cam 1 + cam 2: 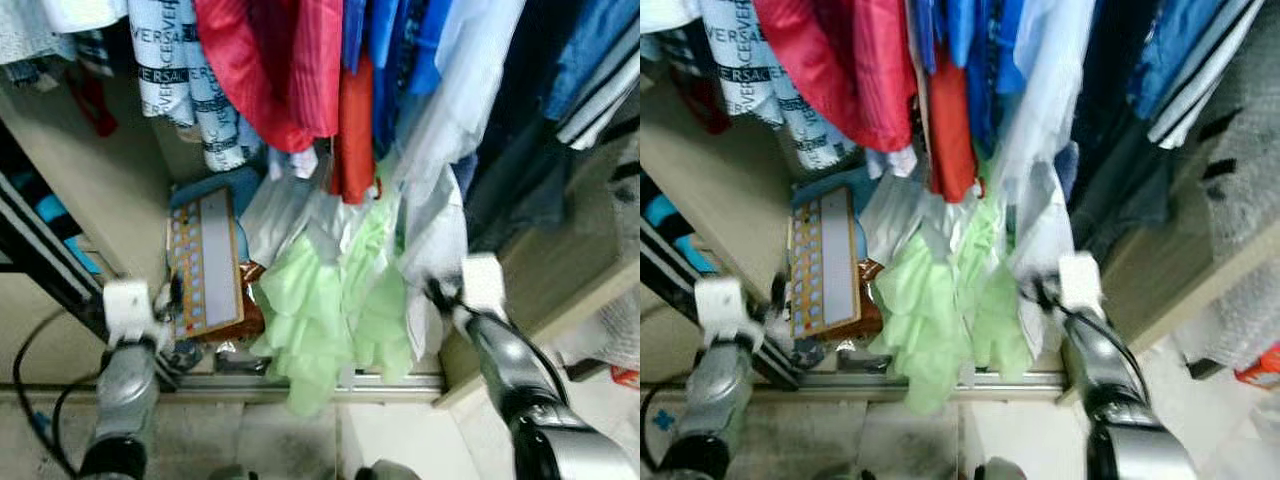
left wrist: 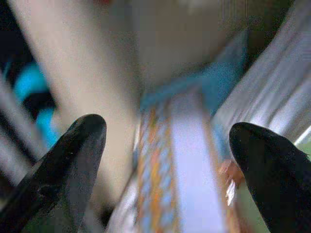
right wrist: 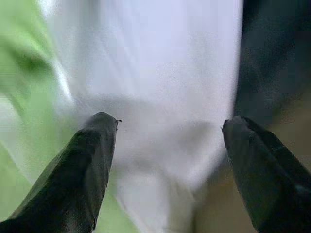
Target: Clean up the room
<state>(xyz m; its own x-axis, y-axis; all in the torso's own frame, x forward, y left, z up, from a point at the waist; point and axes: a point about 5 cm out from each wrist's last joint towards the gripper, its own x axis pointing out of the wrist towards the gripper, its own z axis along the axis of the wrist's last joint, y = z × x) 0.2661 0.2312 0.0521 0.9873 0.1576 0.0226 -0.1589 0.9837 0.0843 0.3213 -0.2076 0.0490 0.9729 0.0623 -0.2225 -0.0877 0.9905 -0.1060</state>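
I face an open wardrobe packed with hanging clothes: a red garment [image 1: 270, 60], blue ones, a pale white garment [image 1: 440, 150] and a light green garment [image 1: 320, 320] that droops to the bottom rail. A flat box with rows of coloured squares [image 1: 205, 262] leans on the wardrobe floor. My left gripper [image 2: 167, 125] is open, its fingers pointing at that box from just in front of it. My right gripper [image 3: 169, 121] is open too, held against the lower edge of the pale white garment [image 3: 160, 97], with the green garment [image 3: 24, 87] beside it.
The wardrobe's metal sliding track [image 1: 300, 382] runs across the bottom. A black cable [image 1: 30, 380] loops from my left arm. A beige side panel [image 1: 560, 270] stands at right, with a grey fabric [image 1: 1250, 130] behind it.
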